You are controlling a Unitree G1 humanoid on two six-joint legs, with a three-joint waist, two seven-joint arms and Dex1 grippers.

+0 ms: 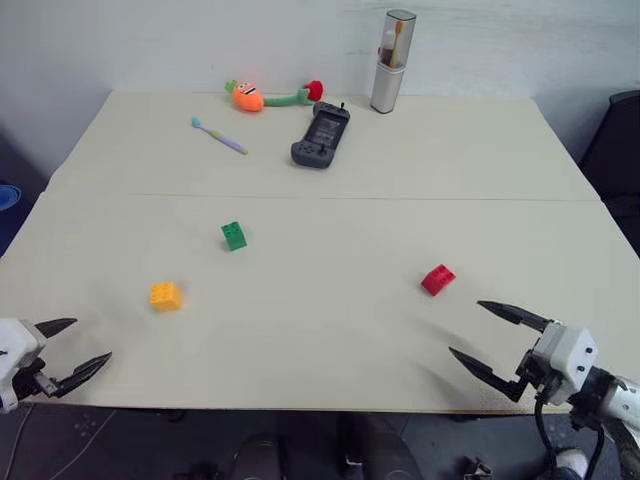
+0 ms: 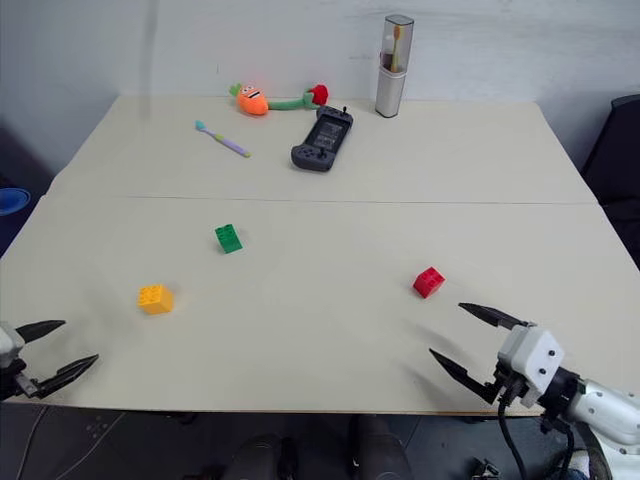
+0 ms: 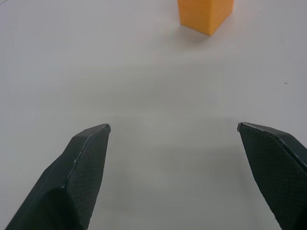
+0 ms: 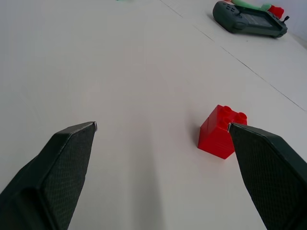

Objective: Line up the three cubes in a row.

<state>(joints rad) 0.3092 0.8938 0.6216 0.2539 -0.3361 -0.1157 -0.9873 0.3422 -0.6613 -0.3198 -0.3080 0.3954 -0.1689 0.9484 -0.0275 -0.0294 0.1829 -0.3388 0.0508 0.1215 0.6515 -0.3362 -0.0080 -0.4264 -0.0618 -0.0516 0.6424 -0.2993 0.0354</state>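
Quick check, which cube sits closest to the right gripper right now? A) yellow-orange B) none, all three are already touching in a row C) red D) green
C: the red cube lies on the table just ahead of the open right gripper, while the green cube and yellow-orange cube sit apart on the robot's left side.

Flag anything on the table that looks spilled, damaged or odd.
Nothing stands out. The red cube, green cube and yellow-orange cube sit scattered, not yet in a row; nothing looks spilled or broken.
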